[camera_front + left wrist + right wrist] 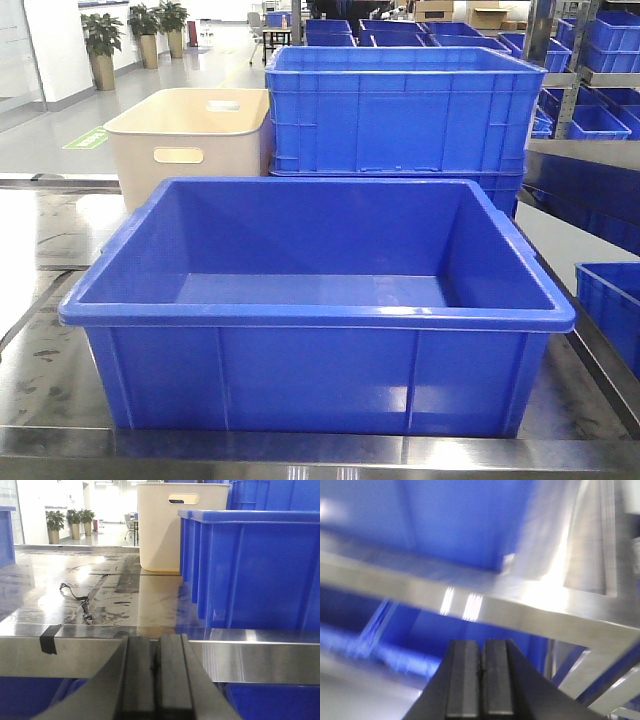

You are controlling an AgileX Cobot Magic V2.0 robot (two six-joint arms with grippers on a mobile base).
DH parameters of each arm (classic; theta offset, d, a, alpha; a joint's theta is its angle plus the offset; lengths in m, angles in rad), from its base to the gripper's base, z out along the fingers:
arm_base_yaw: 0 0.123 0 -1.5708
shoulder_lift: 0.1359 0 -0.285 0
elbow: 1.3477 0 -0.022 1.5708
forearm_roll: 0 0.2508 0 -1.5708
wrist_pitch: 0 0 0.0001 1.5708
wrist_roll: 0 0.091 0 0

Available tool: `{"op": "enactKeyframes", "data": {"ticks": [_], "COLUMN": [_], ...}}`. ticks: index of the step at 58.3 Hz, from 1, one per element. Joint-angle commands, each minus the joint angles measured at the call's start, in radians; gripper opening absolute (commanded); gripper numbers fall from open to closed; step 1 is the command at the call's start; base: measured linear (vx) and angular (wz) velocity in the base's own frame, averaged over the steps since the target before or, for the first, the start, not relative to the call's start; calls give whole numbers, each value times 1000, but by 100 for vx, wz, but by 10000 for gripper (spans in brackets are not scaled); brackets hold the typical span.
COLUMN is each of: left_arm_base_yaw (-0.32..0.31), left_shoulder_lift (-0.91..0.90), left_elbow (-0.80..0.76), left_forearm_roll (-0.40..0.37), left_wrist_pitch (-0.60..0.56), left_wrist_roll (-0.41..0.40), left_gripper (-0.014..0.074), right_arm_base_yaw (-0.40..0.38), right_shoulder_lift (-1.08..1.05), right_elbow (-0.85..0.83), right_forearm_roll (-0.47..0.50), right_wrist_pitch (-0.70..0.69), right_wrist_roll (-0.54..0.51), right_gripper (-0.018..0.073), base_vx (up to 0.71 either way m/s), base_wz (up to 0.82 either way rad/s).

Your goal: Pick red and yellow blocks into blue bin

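Note:
The blue bin (316,318) stands on the steel table in the front view, and nothing shows on the part of its floor that I can see. Its ribbed outer wall (250,570) fills the right of the left wrist view. The red and yellow blocks are out of view in every frame. My left gripper (155,642) is shut with nothing between its pads, raised higher than the table top. In its own blurred view, my right gripper (482,645) is shut and empty too, above the height of the steel table. Neither gripper shows in the front view.
A beige tub (190,140) with a handle cut-out stands behind the bin at the left, and taller blue crates (400,115) are stacked behind it at the right. More blue crates (610,310) sit off the table's right side. Black tape (49,641) marks the table edge.

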Motion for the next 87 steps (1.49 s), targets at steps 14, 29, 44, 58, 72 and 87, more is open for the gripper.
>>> {"op": "enactKeyframes", "data": {"ticks": [14, 29, 44, 58, 72, 87], "left_arm_base_yaw": [-9, -9, -9, -9, -9, -9], "left_shoulder_lift": [-16, -16, -15, -15, -15, -15], "left_elbow": [-16, -16, -17, -17, -17, -17], "left_forearm_roll": [-4, -4, -4, -4, -4, -4], "left_wrist_pitch": [-80, -80, -80, -80, -80, -80], "left_wrist_roll": [-2, -2, -2, -2, -2, -2], "left_gripper": [0, 0, 0, 0, 0, 0], "right_arm_base_yaw": [-247, -295, -306, -306, -306, -306], "right_shoulder_lift": [-347, -527, -558, -556, -556, -556], "right_elbow": [292, 514, 550, 550, 550, 550], "right_forearm_roll": [14, 10, 10, 10, 23, 62], "right_wrist_pitch": [-334, -576, -606, -602, -605, -635], "right_wrist_roll": [-5, -5, -5, -5, -80, -87], "right_gripper": [-10, -10, -10, -10, -10, -10], "base_vx": [0, 0, 0, 0, 0, 0], "base_wz": [0, 0, 0, 0, 0, 0]}}
